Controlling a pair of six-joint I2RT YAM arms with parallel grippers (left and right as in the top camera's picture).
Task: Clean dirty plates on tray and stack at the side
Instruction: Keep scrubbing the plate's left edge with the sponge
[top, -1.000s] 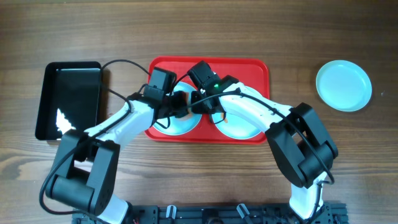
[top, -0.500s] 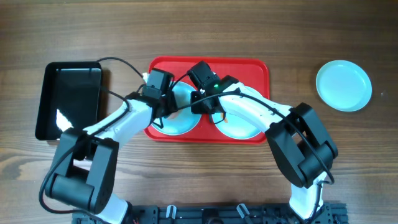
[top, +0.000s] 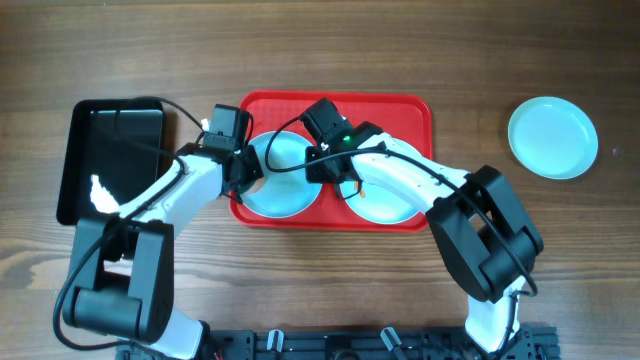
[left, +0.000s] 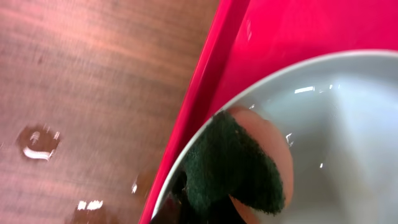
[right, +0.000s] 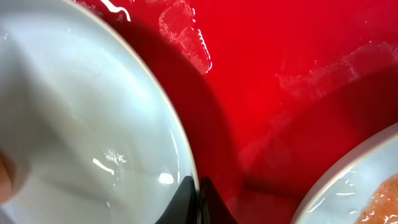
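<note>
My left gripper (top: 243, 172) is clamped on a sponge (left: 239, 168) with a dark green scouring face and a peach body. The sponge is pressed against the inner left rim of the left plate (top: 285, 190), a pale mint round shallow plate. It lies in the left half of the large red plastic tray (top: 400, 115), upper centre of the overhead frame. My right gripper (right: 198, 200) has its fingers together, pinched on that plate's right rim at the bottom of the right wrist view. The right plate (top: 385, 205), alike in colour and shape, sits beside it on the tray with a strip of red between them. An orange-brown smear (right: 385, 193) shows on it in the lower right corner. The third plate (top: 552, 137) rests alone on the wooden worktop (top: 300, 50) at upper right, well apart from the tray. A glossy black rectangular tray (top: 115, 150) lies at the left, near the red one. Water drops (left: 37, 140) glint on the wood.
</note>
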